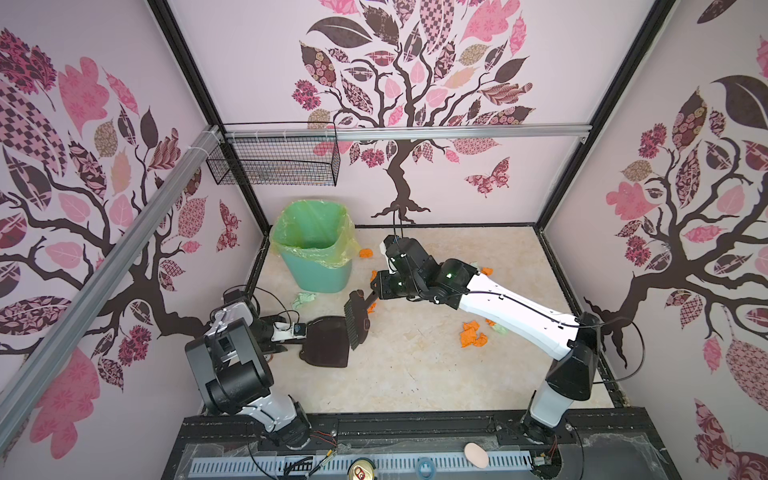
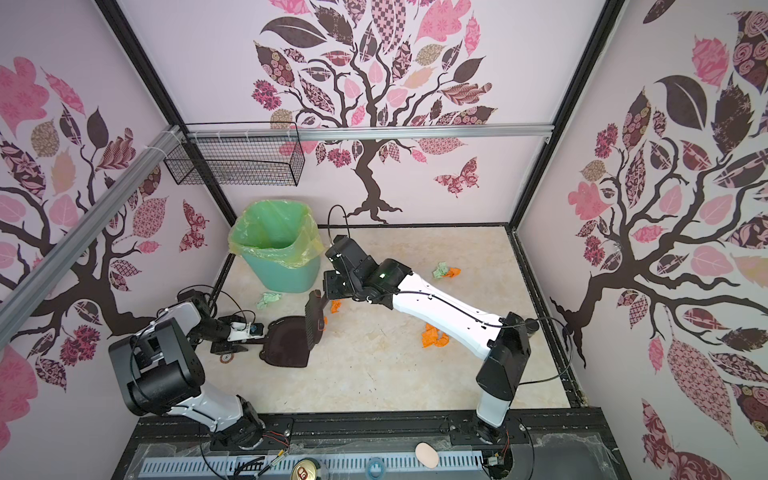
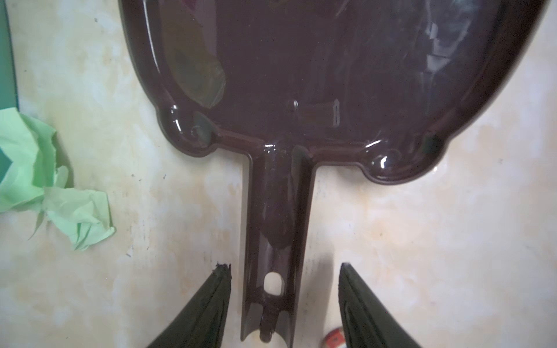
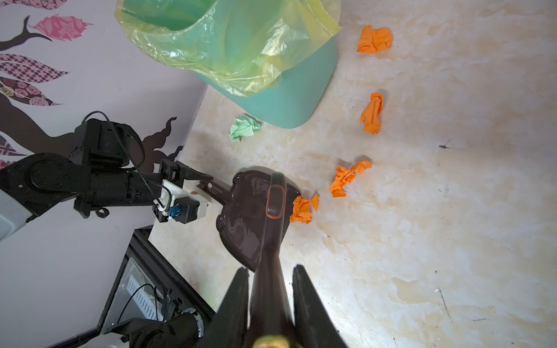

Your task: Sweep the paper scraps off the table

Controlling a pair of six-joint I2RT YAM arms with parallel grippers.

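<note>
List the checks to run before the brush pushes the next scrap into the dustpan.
1. Right gripper shut on brush: ok.
2. Left gripper clamped on dustpan handle: not ok, jaws stand open either side of it.
3. Dustpan flat on table: ok.
4. Orange scrap at the dustpan's lip, beside the brush: ok.
5. Bristles touching the table: cannot tell.
6. Bin upright, liner open: ok.

Crumpled orange and pale green paper scraps (image 4: 373, 113) lie scattered across the beige marbled table (image 4: 452, 211).
</note>
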